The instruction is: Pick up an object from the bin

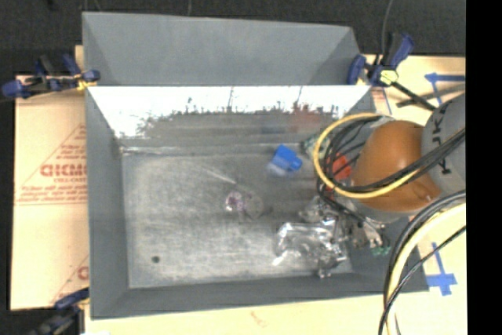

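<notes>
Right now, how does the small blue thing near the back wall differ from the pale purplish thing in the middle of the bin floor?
Colour: the blue block is solid bright blue; the purplish thing is pale and looks see-through.
Shape: the blue block looks angular, the purplish thing rounded.
Place: the blue block lies nearer the back wall, the purplish thing mid-floor.
Both are small and lie loose and apart on the bin floor.

In the grey bin (157, 247), the claw (336, 241) just beside crumpled clear wrapping (294, 241); a blue block (285, 161) apart.
</notes>
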`<state>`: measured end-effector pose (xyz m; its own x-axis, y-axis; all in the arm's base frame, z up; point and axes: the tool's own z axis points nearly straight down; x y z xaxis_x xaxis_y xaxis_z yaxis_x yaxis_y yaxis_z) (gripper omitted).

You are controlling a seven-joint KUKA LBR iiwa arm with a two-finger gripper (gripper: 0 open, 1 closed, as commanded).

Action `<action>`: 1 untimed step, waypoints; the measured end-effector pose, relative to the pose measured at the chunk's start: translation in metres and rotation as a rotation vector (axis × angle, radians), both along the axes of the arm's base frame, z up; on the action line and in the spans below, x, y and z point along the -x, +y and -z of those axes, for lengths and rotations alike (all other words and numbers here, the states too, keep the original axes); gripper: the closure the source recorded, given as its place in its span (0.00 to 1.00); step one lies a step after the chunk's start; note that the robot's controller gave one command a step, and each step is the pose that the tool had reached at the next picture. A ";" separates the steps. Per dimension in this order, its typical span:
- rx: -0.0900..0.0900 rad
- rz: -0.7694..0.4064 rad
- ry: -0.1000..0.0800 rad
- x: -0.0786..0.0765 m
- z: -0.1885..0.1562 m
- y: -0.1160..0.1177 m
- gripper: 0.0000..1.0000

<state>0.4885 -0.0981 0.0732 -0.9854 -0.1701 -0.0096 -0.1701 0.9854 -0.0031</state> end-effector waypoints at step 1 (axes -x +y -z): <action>0.002 -0.003 -0.009 -0.002 -0.003 0.000 1.00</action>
